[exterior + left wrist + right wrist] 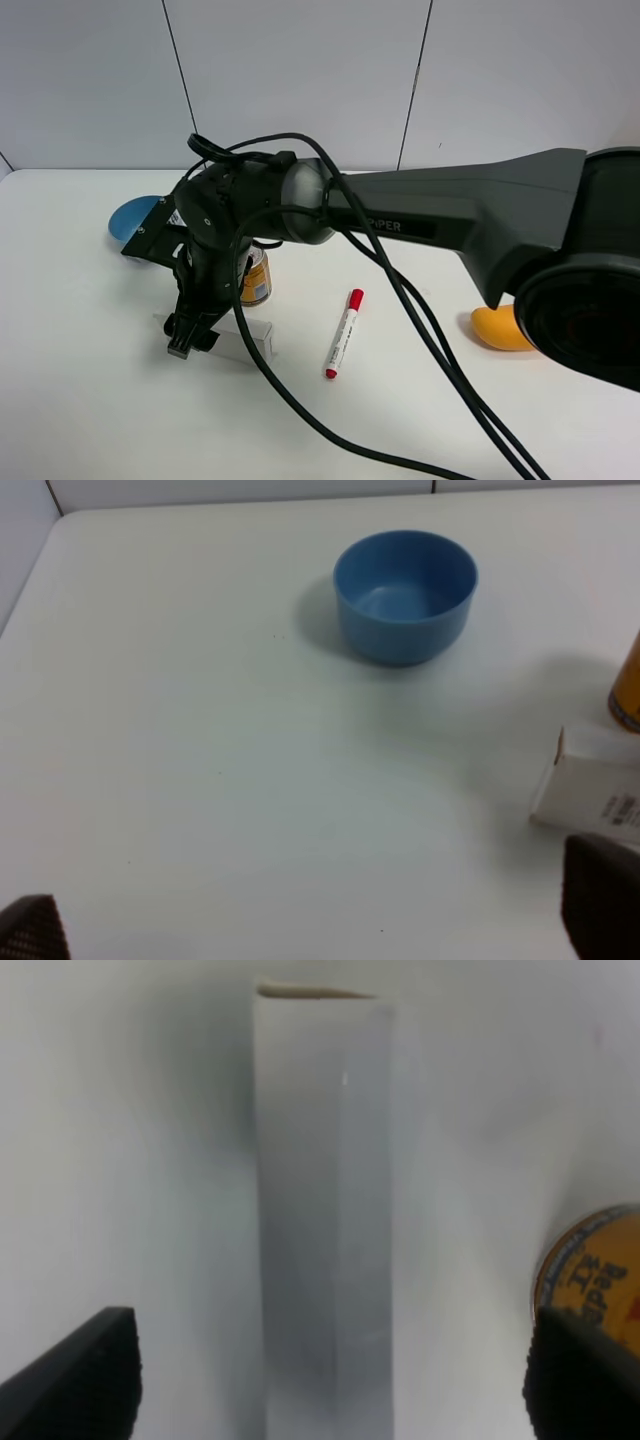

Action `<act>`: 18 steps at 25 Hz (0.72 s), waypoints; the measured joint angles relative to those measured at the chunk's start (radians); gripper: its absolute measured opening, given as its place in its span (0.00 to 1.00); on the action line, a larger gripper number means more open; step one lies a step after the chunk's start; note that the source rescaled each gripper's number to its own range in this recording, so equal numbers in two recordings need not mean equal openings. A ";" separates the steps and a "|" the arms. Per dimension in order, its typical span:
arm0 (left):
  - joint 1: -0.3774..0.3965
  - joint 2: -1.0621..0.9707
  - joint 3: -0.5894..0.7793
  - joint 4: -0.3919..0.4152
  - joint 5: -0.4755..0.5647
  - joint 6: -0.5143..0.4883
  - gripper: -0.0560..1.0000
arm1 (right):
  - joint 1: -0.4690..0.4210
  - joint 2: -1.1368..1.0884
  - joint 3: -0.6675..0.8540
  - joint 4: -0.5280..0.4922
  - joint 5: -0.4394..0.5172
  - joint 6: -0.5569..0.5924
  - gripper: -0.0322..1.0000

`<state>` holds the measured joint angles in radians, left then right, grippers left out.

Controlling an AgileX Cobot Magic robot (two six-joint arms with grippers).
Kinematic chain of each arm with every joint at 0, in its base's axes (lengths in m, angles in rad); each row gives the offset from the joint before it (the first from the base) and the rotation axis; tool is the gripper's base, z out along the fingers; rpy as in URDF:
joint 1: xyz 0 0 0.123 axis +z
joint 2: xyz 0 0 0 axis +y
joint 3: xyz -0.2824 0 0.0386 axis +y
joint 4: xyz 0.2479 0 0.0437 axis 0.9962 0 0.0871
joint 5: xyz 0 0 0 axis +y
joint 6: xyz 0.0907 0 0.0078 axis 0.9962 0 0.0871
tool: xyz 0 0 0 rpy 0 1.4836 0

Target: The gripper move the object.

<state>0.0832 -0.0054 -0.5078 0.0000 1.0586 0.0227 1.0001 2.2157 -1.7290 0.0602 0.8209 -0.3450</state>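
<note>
The object, a long white carton point(247, 340), lies flat on the white table left of centre. The gripper on my right arm point(190, 336) reaches across from the right and hangs low over the carton's left end. In the right wrist view this gripper point(325, 1385) is open, its black fingertips point(75, 1380) wide apart on either side of the carton point(325, 1160) and apart from it. My left gripper point(315, 930) is open and empty, with only its fingertips point(600, 900) showing. One end of the carton point(595, 790) shows beside it.
A yellow can point(257, 278) stands just behind the carton, also seen in the right wrist view point(590, 1270). A red-capped white marker point(343, 333) lies to the right. A blue bowl point(132, 216) point(405, 595) sits at the back left. A yellow object point(500, 328) lies at the right. Black cables point(400, 300) hang from my right arm above the table.
</note>
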 joint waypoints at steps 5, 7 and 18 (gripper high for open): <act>0.000 0.000 0.000 0.000 0.000 0.000 1.00 | 0.000 0.000 0.000 -0.003 -0.001 0.045 0.90; 0.000 0.000 0.000 0.000 0.000 0.000 1.00 | 0.002 0.000 0.000 -0.019 0.000 0.052 0.96; 0.000 0.000 0.000 0.000 0.000 0.000 1.00 | 0.004 -0.103 0.000 -0.041 0.095 0.111 1.00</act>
<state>0.0832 -0.0054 -0.5078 0.0000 1.0586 0.0227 1.0039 2.1130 -1.7290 0.0195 0.9162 -0.2341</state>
